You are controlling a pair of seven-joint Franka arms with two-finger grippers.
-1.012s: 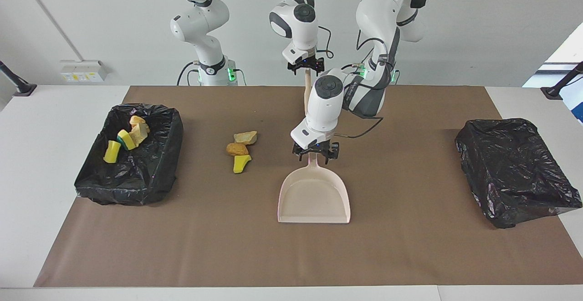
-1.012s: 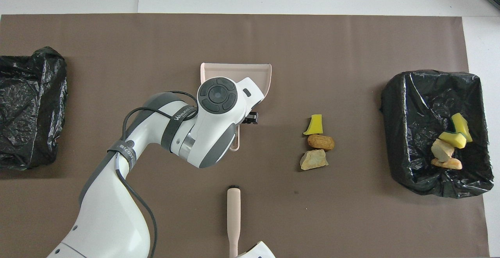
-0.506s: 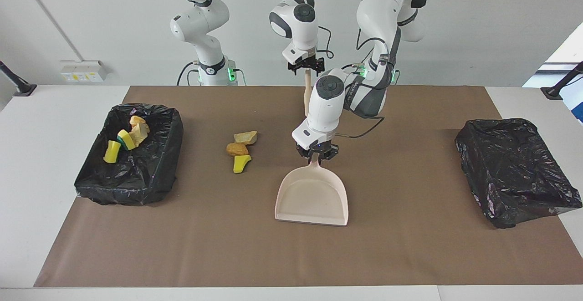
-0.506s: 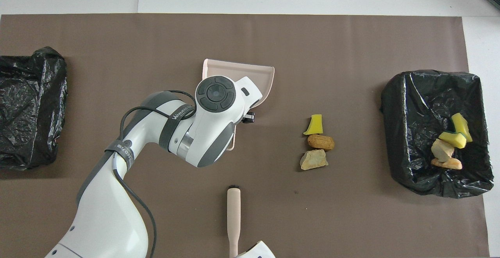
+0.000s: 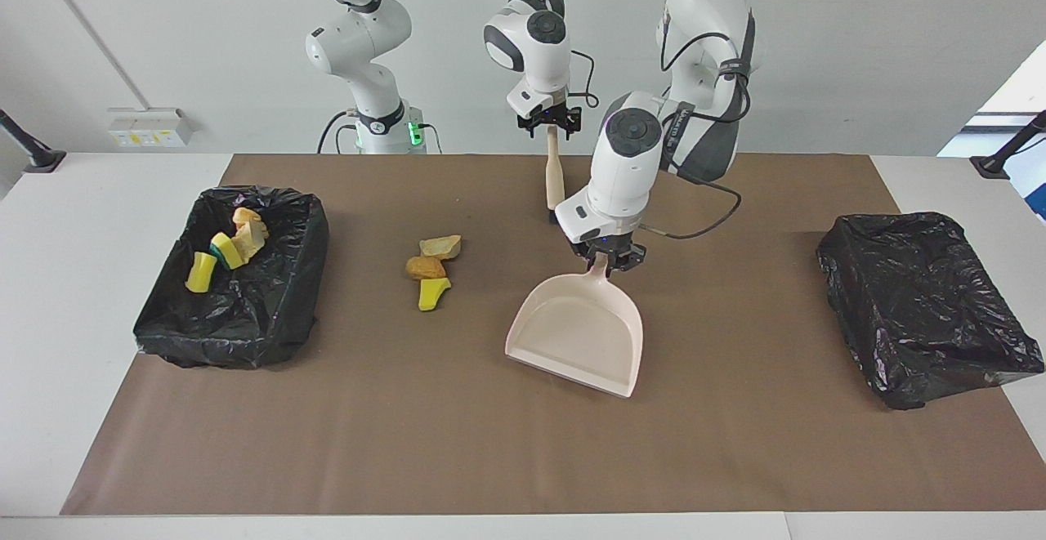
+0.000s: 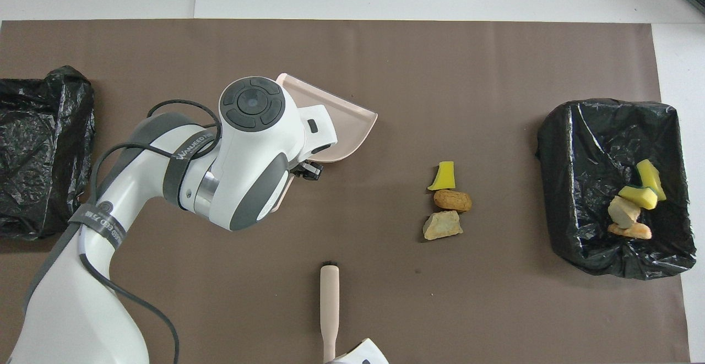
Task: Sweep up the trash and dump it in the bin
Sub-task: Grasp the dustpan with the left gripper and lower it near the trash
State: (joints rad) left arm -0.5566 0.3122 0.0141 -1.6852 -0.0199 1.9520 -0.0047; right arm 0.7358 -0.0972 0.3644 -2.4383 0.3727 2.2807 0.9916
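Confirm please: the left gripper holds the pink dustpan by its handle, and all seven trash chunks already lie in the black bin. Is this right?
Not quite. The left gripper does hold the pink dustpan by its handle, but only four trash chunks lie in the black bin; three chunks are on the brown mat, as the facing view shows.

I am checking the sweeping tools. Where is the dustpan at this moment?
The pink dustpan is near the middle of the brown mat, its handle gripped by the left hand. Three trash chunks lie beside it, toward the right arm's end.
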